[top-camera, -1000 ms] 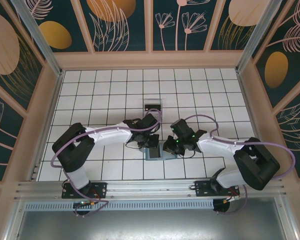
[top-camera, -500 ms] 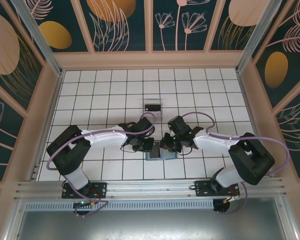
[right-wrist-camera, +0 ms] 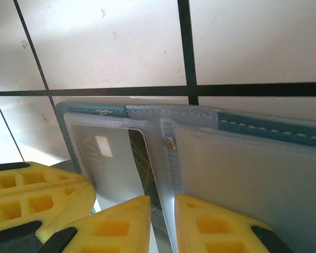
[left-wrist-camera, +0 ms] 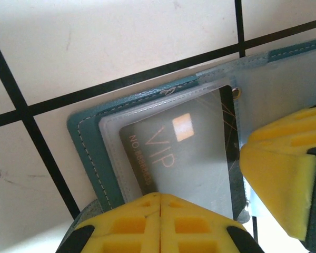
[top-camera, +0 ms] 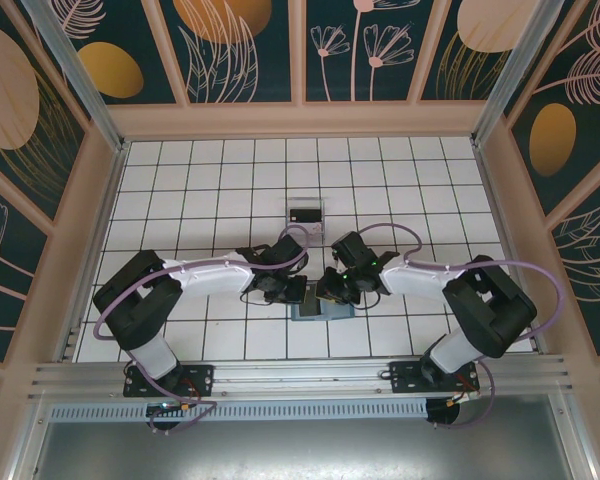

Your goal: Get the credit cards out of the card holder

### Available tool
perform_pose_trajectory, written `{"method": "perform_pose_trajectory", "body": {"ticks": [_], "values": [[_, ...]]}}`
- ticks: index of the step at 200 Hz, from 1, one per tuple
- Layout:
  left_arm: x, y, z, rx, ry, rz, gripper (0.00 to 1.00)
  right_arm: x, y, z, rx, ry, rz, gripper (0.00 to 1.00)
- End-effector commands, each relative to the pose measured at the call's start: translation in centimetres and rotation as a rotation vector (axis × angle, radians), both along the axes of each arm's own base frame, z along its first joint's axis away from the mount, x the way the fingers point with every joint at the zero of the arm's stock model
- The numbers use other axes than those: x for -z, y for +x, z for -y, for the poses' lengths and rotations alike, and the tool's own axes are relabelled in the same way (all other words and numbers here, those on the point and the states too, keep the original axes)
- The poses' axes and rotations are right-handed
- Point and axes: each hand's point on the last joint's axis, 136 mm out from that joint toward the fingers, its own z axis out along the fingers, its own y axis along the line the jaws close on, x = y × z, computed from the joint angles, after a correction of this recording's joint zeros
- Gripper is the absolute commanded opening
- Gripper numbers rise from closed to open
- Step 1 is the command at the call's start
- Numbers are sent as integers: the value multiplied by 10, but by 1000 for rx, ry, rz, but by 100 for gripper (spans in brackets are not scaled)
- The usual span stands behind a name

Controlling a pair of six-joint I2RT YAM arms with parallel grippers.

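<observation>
Overhead, the left gripper (top-camera: 296,290) and right gripper (top-camera: 329,290) are crowding the open card holder (top-camera: 320,308). Left wrist: the left gripper is clenching shut at the black card (left-wrist-camera: 184,153)'s lower edge. Right wrist: the right gripper is hanging slightly parted astride the clear sleeve (right-wrist-camera: 237,174)'s seam; closing there risks pinching plastic and dragging the holder.

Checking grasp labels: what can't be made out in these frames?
Top external: card holder mostly under left tool and right tool.
Left wrist: VIP card, lower end hidden by left tool; sleeve hazes it.
Right wrist: holder's right half cut off by edge; whether right tool pinches anything.
</observation>
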Motion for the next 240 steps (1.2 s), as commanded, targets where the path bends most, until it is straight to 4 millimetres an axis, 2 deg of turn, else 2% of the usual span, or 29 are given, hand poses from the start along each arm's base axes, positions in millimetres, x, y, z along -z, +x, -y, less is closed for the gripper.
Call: {"method": "perform_pose_trajectory", "body": {"ticks": [1, 17, 20, 26, 121, 191, 240], "values": [[10, -2, -7, -8, 25, -17, 8, 7, 2, 2, -37, 4, 35, 20], [11, -3, -9, -7, 31, -18, 7, 8, 1, 2, -52, 13, 44, 20], [20, -5, -12, -6, 52, -34, 7, 9, 0, 2, -54, 13, 45, 20], [23, -6, -13, -4, 59, -40, 7, 9, 0, 2, -57, 17, 48, 20], [33, -8, -15, 16, 87, -60, 7, 10, -10, -4, -112, 98, 56, 19], [38, -9, -20, 12, 112, -61, 7, 3, -12, 0, -101, 108, 80, 11], [42, -7, -32, 7, 182, -46, 7, 3, -12, 5, -91, 105, 86, 5]]}}
